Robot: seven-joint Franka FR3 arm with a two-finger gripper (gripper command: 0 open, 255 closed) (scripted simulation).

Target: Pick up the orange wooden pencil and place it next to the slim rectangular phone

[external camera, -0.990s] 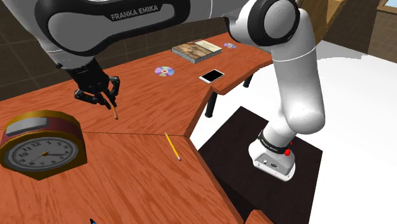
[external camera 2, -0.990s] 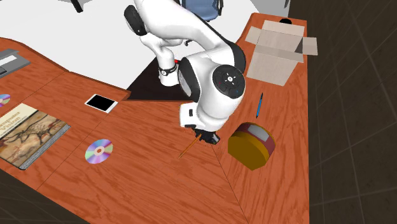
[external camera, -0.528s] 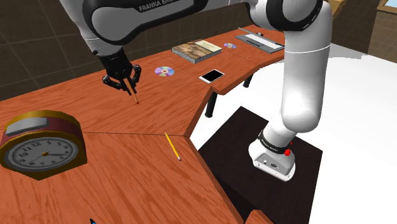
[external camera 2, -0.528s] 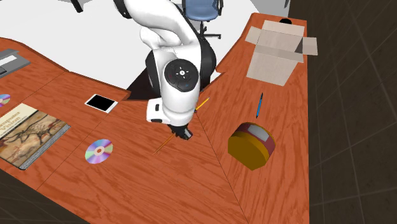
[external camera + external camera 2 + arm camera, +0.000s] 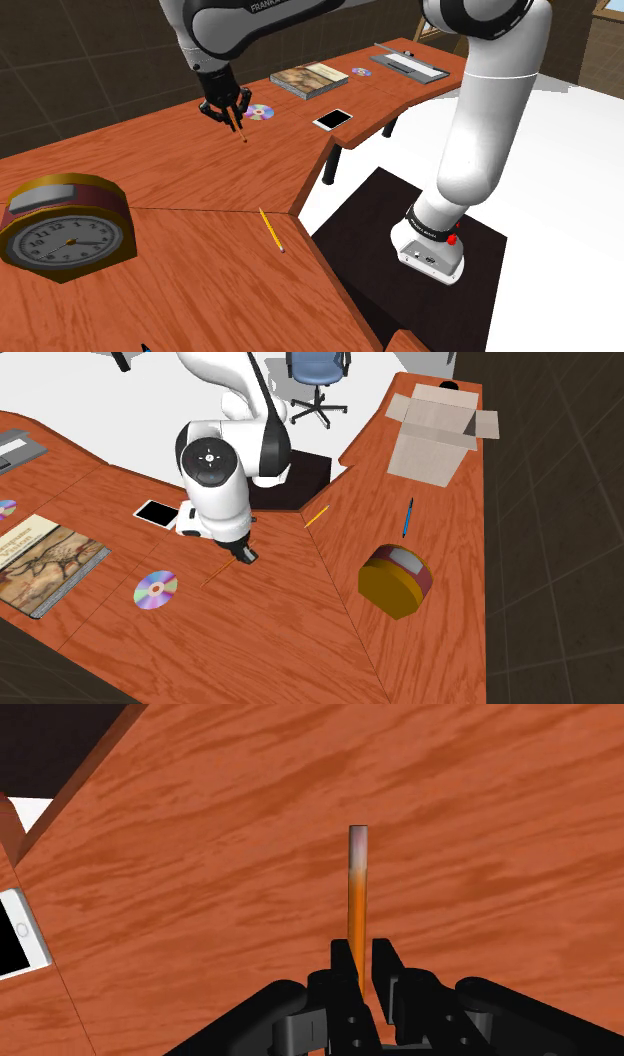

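The end effector [image 5: 232,114] is closed on the orange pencil [image 5: 239,128], its two black fingers [image 5: 340,960] clasping the shaft on either side. In the wrist view the pencil [image 5: 357,904] runs straight out from between them, ending in a pale pinkish tip over the reddish wood-grain surface [image 5: 180,170]. In the second exterior view the pencil [image 5: 220,572] slants down from the end effector [image 5: 243,556] toward the surface; it appears to hang clear of the wood, though the far tip may be touching.

In the shoulder view the held pencil is just beside a shiny CD [image 5: 259,112], on that view's left of it. The white-framed phone [image 5: 333,119] with a black screen lies flat near the surface's edge, apart from the pencil, and a book [image 5: 314,79] lies beyond it. A second, yellow pencil [image 5: 271,229] lies near the surface's inner corner, and a round clock in a red and gold case [image 5: 60,230] sits at the shoulder view's lower left.
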